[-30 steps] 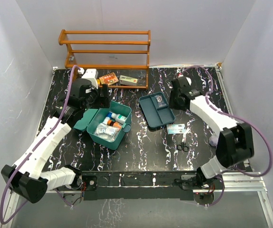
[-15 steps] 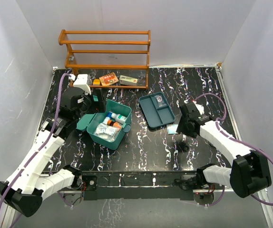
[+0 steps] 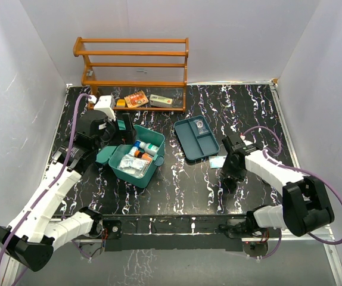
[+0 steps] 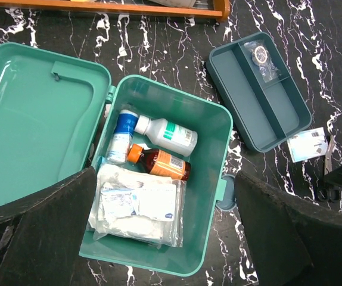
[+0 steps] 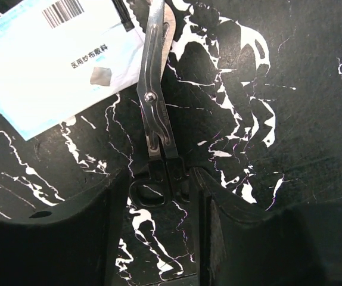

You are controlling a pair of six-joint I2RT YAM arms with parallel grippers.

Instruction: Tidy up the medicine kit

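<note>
— Tabletop first: what is it?

— Black sheet with white marble veins, boxed in by plain white walls. An orange wooden rack stands along the far edge.

— What differs from a second ago?

— Mostly the right arm. It was stretched out beside the flat teal tray. Now it is folded back nearer, with the right gripper down over the scissors, whose blades lie partly on a white sachet. Its jaws stand about halfway, one finger on each side of the black handles. Whether they pinch, I cannot tell. The left gripper has drawn slightly toward the near side and spread wider. Its jaws are fully apart, holding nothing, above the medicine kit. Kit, tray and rack lie as before.

— Where is the kit, and how does it point?

— Left of centre, in front of the rack, with the tray to its right and apart from it. Its long axis runs near to far, the far end leaning right. The lid, hinged on the left long side, lies open to the left. The clasp on the right long side faces the tray's side of the table. Inside, three bottles lie at the far end and a clear bag of dressings at the near end.
</note>
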